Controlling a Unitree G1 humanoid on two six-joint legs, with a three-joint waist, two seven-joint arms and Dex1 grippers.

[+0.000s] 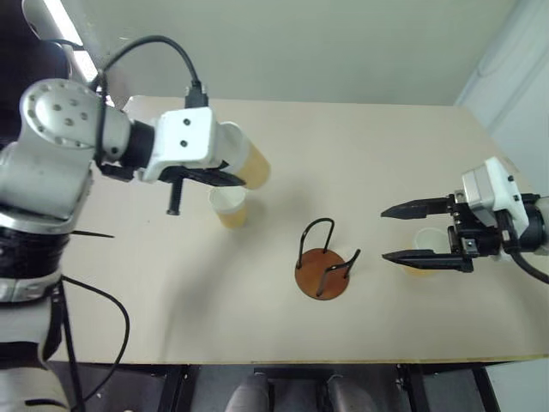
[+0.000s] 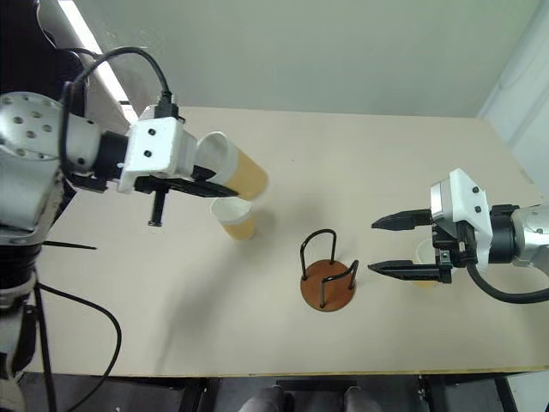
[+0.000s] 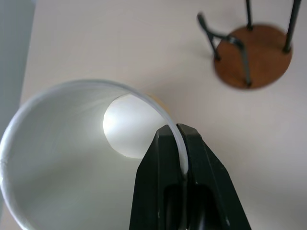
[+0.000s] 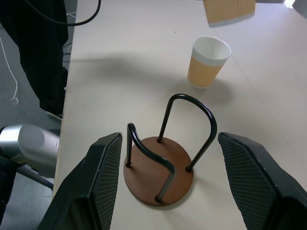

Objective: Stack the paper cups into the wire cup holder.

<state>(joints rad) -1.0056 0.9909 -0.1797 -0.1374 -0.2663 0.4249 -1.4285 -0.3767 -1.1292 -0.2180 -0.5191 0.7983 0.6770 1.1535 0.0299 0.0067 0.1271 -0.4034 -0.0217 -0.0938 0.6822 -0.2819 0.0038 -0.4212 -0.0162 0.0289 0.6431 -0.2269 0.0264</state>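
Observation:
My left gripper [image 1: 216, 178] is shut on the rim of a yellow-tan paper cup [image 1: 254, 163], which hangs tilted above the table; the left wrist view looks into its white inside [image 3: 62, 158], with the fingers [image 3: 165, 163] pinching the rim. A second cup [image 1: 229, 207] stands upright on the table just below it. The wire cup holder [image 1: 323, 268], a reddish-brown disc with black wire loops, stands mid-table with nothing in it. My right gripper [image 1: 396, 233] is open to the right of the holder, pointing at it. Another cup [image 2: 422, 254] sits partly hidden behind the right gripper's fingers.
The beige table [image 1: 360, 146] runs to a front edge [image 1: 283, 360] close to me and a right edge near the right arm. A black cable [image 1: 163, 47] loops above the left wrist. Dark clothing [image 4: 33, 52] shows beyond the table's front edge in the right wrist view.

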